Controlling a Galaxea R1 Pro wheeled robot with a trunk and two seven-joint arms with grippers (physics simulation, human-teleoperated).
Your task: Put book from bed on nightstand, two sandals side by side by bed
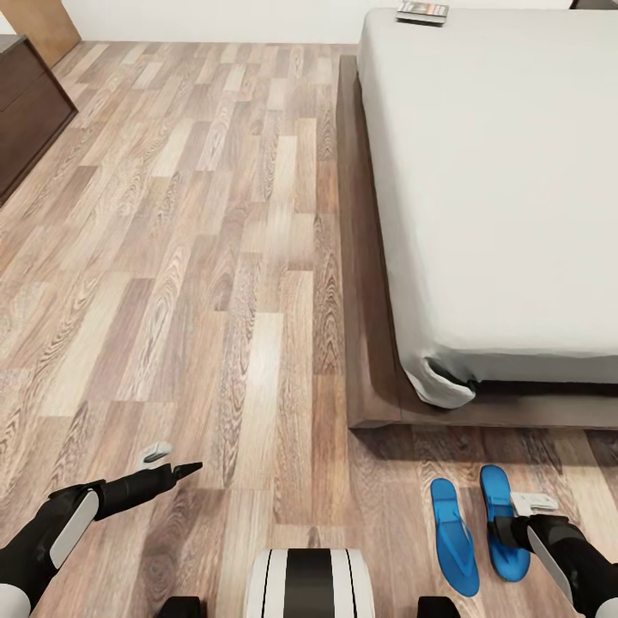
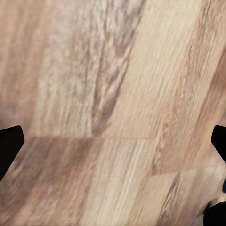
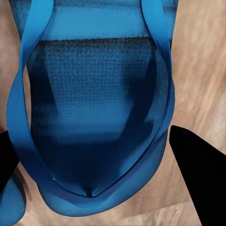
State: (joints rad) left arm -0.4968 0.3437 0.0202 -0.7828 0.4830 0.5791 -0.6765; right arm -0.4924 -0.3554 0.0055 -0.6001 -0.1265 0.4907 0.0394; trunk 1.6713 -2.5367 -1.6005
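**Two sandals at the foot of the bed, book still on the mattress**

We take the bed (image 1: 489, 172) as our landmark: a low platform with a dark wooden frame and a plain light grey mattress. The book (image 1: 422, 12) lies flat on the mattress at the far end of the bed, close to the mattress edge that faces the open floor.

Both blue sandals rest on the wood-plank floor (image 1: 215, 257) just past the bed's near corner, side by side and roughly parallel, apart from the frame. The sandal further from the bed's middle (image 1: 452, 539) lies free. The other sandal (image 1: 499, 515) is partly covered by our right gripper (image 1: 524, 515), which sits over its strap end. In the right wrist view that sandal (image 3: 94, 108) is seen from very close, its straps meeting in a V, with the gripper's dark fingertips (image 3: 197, 165) at either side of it; the jaws are spread around the sandal and we cannot tell whether they touch it.

Our left gripper (image 1: 167, 459) hangs low over bare floor, well away from the bed's near corner on the open side. Its jaws are spread, with nothing between them but floor planks.

A dark brown cabinet (image 1: 26, 112) stands against the wall across the floor from the bed.
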